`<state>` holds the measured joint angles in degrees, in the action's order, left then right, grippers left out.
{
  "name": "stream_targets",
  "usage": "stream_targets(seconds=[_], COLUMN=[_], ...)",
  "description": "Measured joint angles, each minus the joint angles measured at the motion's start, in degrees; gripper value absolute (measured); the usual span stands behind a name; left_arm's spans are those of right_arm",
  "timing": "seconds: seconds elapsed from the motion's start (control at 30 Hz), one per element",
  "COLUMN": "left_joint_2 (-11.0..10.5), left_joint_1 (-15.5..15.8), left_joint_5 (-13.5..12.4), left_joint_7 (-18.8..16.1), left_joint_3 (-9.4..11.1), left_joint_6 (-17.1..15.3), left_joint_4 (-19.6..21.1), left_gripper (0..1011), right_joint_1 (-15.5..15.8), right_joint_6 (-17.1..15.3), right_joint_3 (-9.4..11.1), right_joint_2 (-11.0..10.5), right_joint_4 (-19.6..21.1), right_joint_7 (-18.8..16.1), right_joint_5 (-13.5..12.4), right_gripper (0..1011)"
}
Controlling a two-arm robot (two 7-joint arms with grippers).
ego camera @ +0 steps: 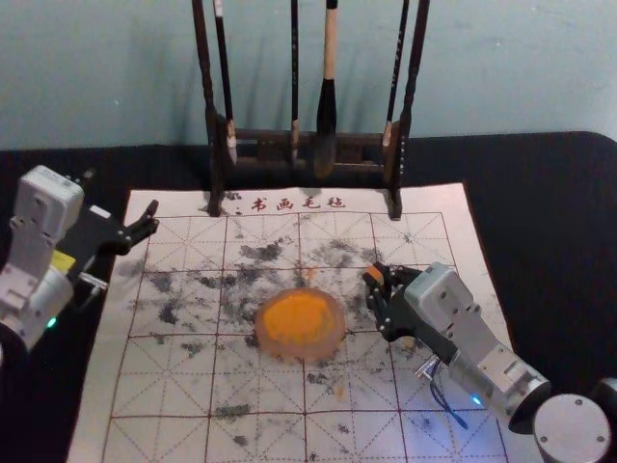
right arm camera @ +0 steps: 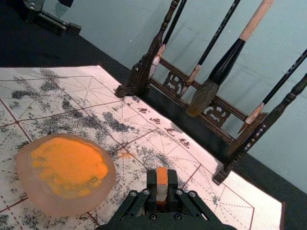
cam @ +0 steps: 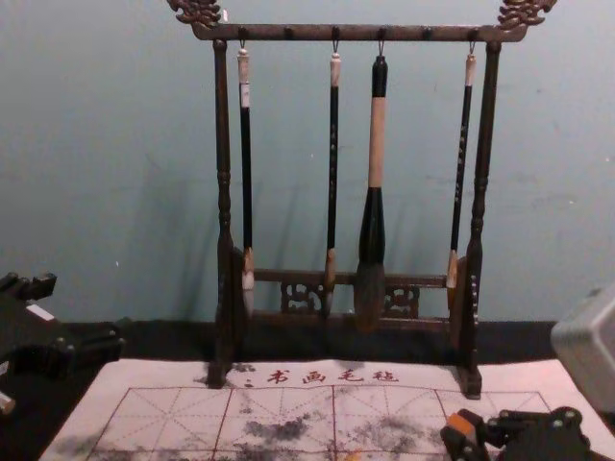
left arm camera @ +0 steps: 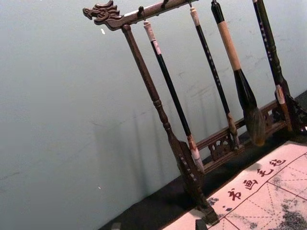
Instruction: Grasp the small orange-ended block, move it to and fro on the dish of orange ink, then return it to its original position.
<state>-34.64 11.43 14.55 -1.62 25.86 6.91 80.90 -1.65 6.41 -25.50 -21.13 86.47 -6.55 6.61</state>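
Observation:
My right gripper (ego camera: 378,280) is over the mat, just right of the dish of orange ink (ego camera: 301,322). In the right wrist view the right gripper (right arm camera: 162,188) is shut on the small block (right arm camera: 161,176), whose orange end faces outward above a pale body; the dish (right arm camera: 65,175) lies off to one side, apart from it. The block's orange end (cam: 464,421) also shows at the lower right of the chest view. My left gripper (ego camera: 147,224) is parked at the mat's left edge, its fingers apart and nothing between them.
A dark wooden rack (ego camera: 214,159) with several hanging brushes stands at the mat's far edge. The ink-stained white calligraphy mat (ego camera: 164,386) lies on a black tabletop (ego camera: 540,222), and a wall rises behind the rack.

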Motion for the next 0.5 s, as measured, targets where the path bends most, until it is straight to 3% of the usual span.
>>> stream_targets(seconds=[0.17,0.5], left_joint_2=[0.0,0.0], left_joint_1=[0.0,0.0], left_joint_5=[0.0,0.0], left_joint_7=[0.0,0.0], left_joint_3=[0.0,0.0], left_joint_6=[0.0,0.0], left_joint_4=[0.0,0.0], left_gripper=[1001,1001], right_joint_1=[0.0,0.6], right_joint_6=[0.0,-0.6], right_joint_3=[0.0,4.2], right_joint_2=[0.0,0.7], right_joint_4=[0.0,2.8], right_joint_7=[0.0,-3.7], right_joint_5=[0.0,-4.2], right_gripper=[126,126])
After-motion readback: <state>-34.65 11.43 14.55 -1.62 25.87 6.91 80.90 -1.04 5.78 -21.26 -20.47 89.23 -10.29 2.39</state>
